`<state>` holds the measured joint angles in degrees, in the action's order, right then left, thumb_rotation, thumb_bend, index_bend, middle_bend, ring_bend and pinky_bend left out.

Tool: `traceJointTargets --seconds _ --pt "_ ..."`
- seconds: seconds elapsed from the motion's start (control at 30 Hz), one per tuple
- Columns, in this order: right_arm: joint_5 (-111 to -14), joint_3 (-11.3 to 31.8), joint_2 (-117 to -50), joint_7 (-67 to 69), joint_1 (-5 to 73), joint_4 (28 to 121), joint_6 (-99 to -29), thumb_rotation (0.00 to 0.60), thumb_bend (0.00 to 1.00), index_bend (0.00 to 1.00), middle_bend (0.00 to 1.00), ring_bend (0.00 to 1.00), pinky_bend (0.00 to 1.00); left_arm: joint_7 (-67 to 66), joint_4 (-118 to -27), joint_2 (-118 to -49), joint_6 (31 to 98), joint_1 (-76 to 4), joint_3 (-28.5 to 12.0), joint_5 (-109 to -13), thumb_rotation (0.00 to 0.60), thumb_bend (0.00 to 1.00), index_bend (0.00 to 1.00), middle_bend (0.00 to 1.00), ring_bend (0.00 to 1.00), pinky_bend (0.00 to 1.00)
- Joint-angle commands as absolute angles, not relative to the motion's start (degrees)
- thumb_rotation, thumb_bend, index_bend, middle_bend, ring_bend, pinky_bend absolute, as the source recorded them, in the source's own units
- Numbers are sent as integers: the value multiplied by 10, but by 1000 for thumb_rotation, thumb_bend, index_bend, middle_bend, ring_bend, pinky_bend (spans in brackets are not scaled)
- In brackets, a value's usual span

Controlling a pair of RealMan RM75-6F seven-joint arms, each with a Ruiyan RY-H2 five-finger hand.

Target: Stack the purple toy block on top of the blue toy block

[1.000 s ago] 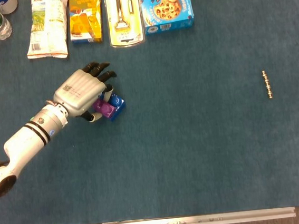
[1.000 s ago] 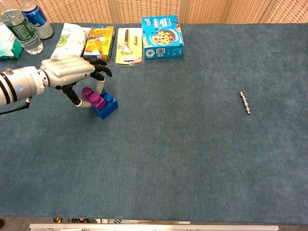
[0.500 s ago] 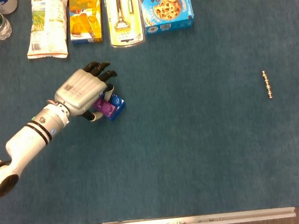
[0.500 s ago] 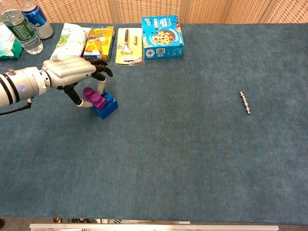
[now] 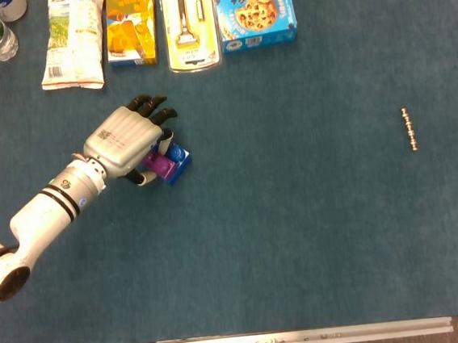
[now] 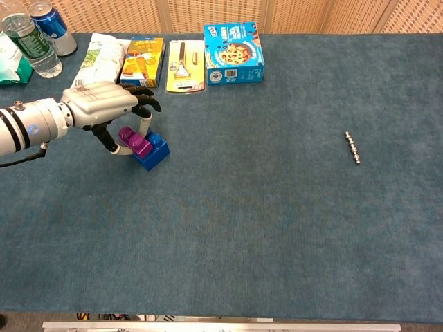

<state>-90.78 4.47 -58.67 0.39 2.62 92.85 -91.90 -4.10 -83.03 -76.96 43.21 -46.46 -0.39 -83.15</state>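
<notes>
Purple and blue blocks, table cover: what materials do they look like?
Purple block and blue block: likely hard moulded plastic, given the glossy highlights and rounded studs. Table cover: looks like matte felt or short-pile carpet, with a fuzzy, mottled, glare-free weave.

The left hand (image 5: 125, 141) hides much of the purple block (image 5: 160, 165) in the head view. Whether its fingers actually grip the block cannot be told.

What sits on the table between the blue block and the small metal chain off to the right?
Nothing: from the blue block to the metal chain only bare blue cloth shows, in both chest and head views.
</notes>
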Motion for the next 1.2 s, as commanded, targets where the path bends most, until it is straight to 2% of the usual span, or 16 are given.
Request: traceJointTargets --seconds 0.03,0.27,0.63,1.07,1.2 --pt "-907 45 -587 4 26 928 -919 600 348 340 429 346 390 -43 -830 -771 434 -464 -3 -832 600 231 521 167 26 84" --pt "-907 45 -587 6 25 926 -920 600 347 339 430 346 389 -50 -832 -774 434 -463 -1 -828 600 232 495 166 26 83" --pt "-908 45 -587 9 24 925 -922 600 348 340 430 346 389 -55 -851 -764 434 -464 0 -823 600 232 307 157 26 83" --pt "-912 45 -586 12 23 923 -925 600 348 340 431 346 389 -31 -887 -727 461 -447 -5 -816 600 231 290 155 27 83" --pt "-912 45 -586 12 23 923 -925 600 348 339 432 346 389 -9 -896 -711 482 -434 -1 -829 600 232 199 132 27 84"
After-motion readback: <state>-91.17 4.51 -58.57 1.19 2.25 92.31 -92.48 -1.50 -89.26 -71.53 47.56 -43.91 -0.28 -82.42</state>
